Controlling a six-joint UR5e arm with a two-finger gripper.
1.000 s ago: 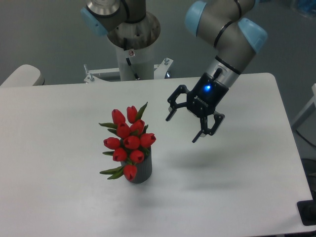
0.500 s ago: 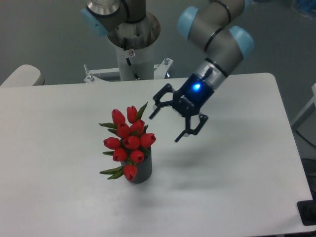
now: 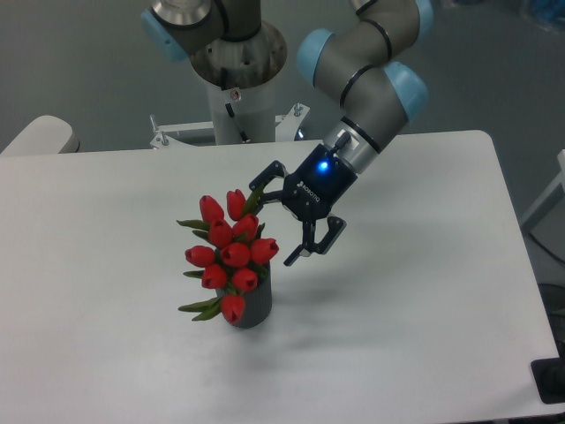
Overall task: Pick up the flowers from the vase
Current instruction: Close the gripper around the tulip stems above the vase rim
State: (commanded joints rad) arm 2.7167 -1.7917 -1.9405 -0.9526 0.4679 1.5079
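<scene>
The flowers (image 3: 229,250), a bunch of red closed tulips with green leaves, stand in the vase (image 3: 252,306), a small dark grey ribbed cylinder on the white table (image 3: 106,230). My gripper (image 3: 272,226) is open and empty. It hangs just to the right of the upper blooms, tilted down toward them. Its upper finger (image 3: 260,184) is at the tip of the top leaf and its lower finger (image 3: 296,255) is beside the right-hand bloom. The stems are hidden inside the bunch and vase.
The arm's base column (image 3: 237,84) stands behind the table's far edge. A pale rounded object (image 3: 40,137) sits at the far left. A dark object (image 3: 549,382) is at the right front corner.
My gripper has moved left and slightly down across the table, from right of the middle to right beside the flowers. It has stayed open. The flowers and vase have not moved.
</scene>
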